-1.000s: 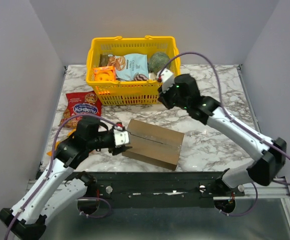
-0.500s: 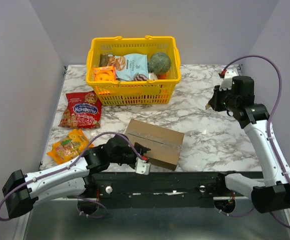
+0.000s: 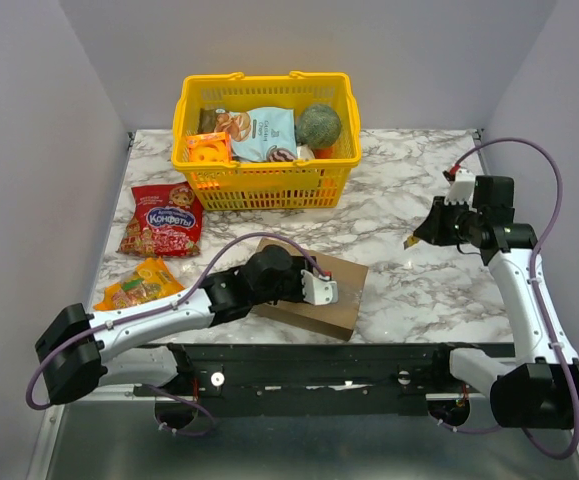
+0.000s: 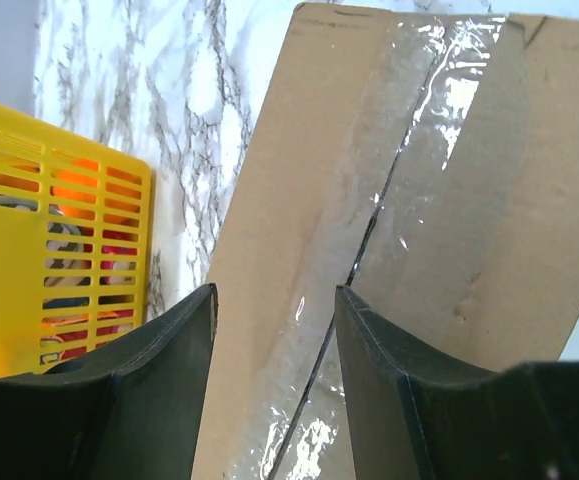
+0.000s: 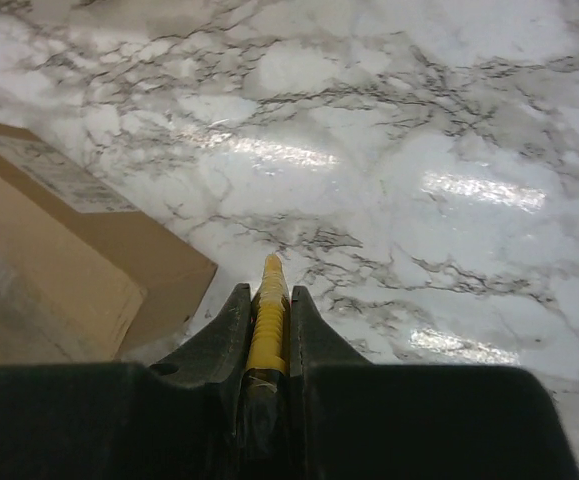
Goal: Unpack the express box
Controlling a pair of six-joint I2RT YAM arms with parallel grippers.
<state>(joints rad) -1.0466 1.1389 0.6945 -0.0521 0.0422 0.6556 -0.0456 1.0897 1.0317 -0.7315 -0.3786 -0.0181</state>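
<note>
The brown express box lies shut on the marble table near the front, with clear tape along its centre seam. My left gripper hovers just over the box top with its jaws open, and the taped seam shows between the fingers in the left wrist view. My right gripper is to the right of the box, above the table, and is shut on a thin yellow ribbed tool whose tip points toward the box corner.
A yellow basket with snack packs and a green ball stands at the back. A red candy bag and an orange snack bag lie at the left. Bare marble lies between the box and the right arm.
My left gripper swung from the box's left side round its near edge to above the box top. My right gripper went from the basket to the right side, then lowered slightly, still holding the yellow tool.
</note>
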